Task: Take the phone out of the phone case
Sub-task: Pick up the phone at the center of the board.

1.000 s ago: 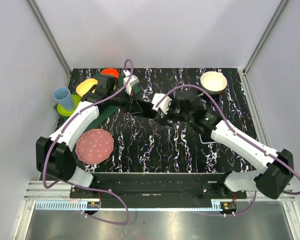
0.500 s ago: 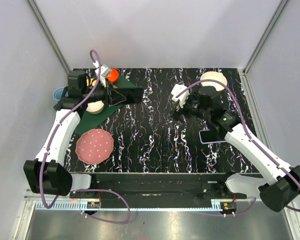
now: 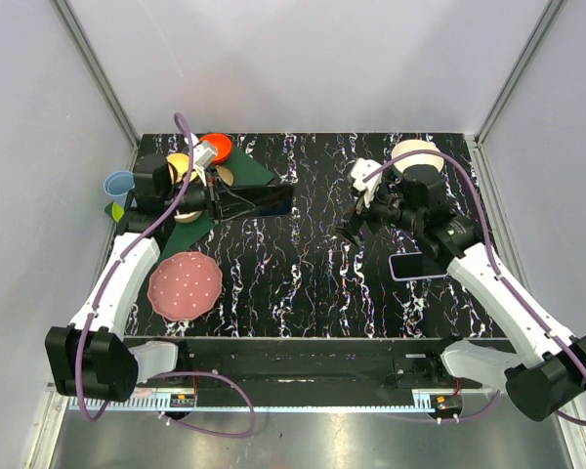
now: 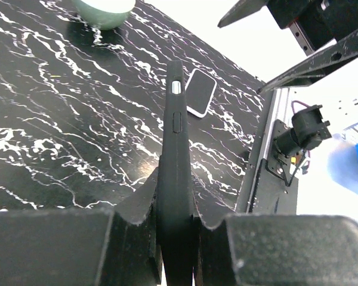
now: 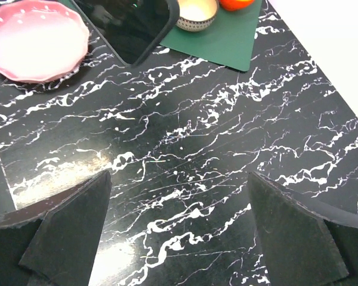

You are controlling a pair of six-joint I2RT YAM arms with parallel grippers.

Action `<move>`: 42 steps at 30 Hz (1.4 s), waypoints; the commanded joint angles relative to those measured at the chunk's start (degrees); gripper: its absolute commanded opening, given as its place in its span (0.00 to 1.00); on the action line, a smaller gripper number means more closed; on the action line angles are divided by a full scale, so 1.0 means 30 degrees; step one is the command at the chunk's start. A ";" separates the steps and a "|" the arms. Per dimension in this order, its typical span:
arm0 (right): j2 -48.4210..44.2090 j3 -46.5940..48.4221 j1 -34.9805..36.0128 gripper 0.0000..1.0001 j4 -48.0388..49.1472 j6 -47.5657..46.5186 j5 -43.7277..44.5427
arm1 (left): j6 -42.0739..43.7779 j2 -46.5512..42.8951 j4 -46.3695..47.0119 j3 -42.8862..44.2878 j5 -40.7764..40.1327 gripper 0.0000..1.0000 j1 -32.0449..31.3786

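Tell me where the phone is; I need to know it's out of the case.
Top view: the phone lies flat on the table's right side, beside the right arm, apart from the case held by the left tool.

White arms (image 3: 127, 278) with black joints (image 3: 86, 357), purple cables (image 3: 248, 408).

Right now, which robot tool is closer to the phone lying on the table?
Right. The right tool hovers open close beside the phone; the left tool is far off on the other side, gripping the phone case.
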 commanded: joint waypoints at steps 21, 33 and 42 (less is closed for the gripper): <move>-0.1002 0.0717 -0.1089 1.00 0.1768 0.5040 -0.7234 | -0.0138 -0.2329 0.4705 0.0029 0.2481 0.00 -0.2767; -0.0505 0.2356 -0.1089 1.00 0.1476 0.5071 -0.6972 | -0.5494 -0.0866 1.3284 -0.2432 0.3124 0.00 -0.2796; 0.1633 0.3704 -0.1440 0.94 0.1944 0.6299 -0.9107 | -1.3066 0.1768 2.4078 -0.3599 0.3889 0.00 -0.3089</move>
